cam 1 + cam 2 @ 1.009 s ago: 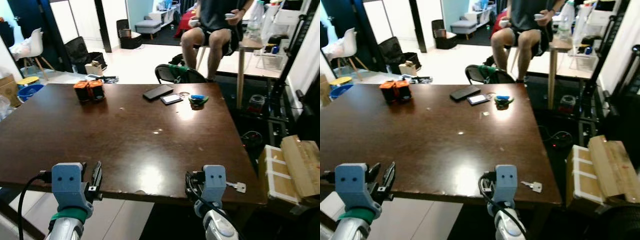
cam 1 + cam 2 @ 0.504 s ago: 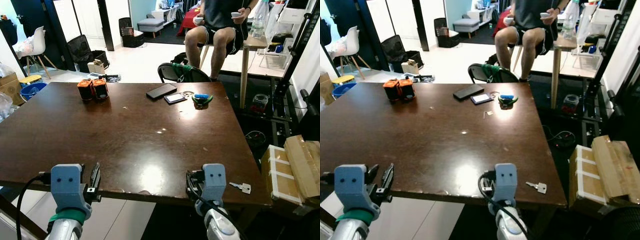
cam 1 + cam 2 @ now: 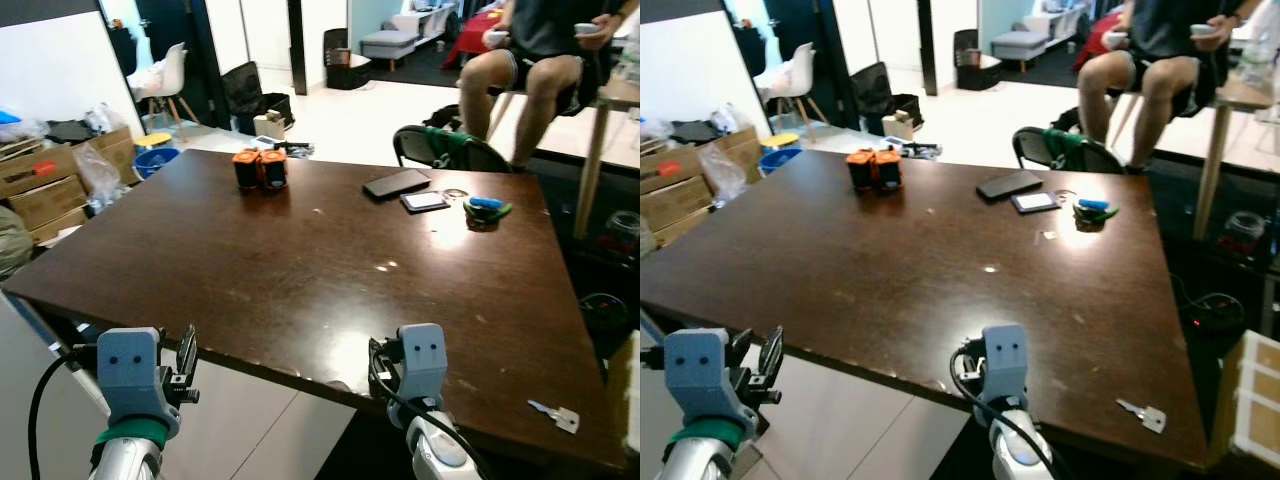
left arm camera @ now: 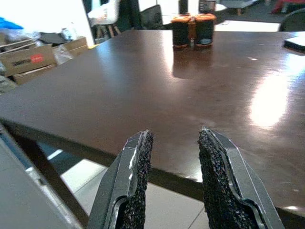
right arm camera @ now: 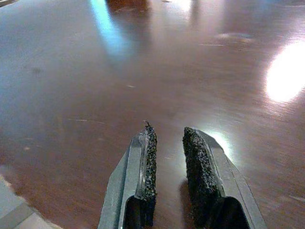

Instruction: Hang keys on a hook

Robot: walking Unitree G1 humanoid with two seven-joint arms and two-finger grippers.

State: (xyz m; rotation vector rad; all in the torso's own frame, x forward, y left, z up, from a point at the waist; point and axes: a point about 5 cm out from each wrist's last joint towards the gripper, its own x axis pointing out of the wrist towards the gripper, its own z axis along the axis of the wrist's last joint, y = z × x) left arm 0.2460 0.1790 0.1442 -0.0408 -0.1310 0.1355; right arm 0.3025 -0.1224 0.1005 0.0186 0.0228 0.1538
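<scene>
We judge the task barely begun: the key point(image 3: 556, 414) lies flat on the surface point(image 3: 300, 260), near its right front corner, and nothing holds it. No hook can be made out, so finding one is also left to do, after the pickup.

Our left gripper point(image 4: 174, 179) hangs just off the near edge of the surface, fingers point(image 4: 138, 181) apart with a moderate gap and empty. Our right gripper point(image 5: 167, 164) hovers low over the front part of the surface, fingers point(image 5: 148, 167) narrowly parted and empty too. The key is well apart from it, further to the right.

The surface is dark brown, glossy wood with bright glare patches. At its far side stand two orange-and-black items point(image 3: 259, 168), a phone point(image 3: 397, 183), a smaller device point(image 3: 425, 201) just beside it, and a green-and-blue object point(image 3: 486, 209).

Beyond, a person point(image 3: 540, 60) sits on a chair, holding something in each hand. To the left are cardboard boxes point(image 3: 45, 180), a white chair point(image 3: 165, 75) and a blue basin point(image 3: 155, 160) on the tiled floor point(image 3: 350, 115).
</scene>
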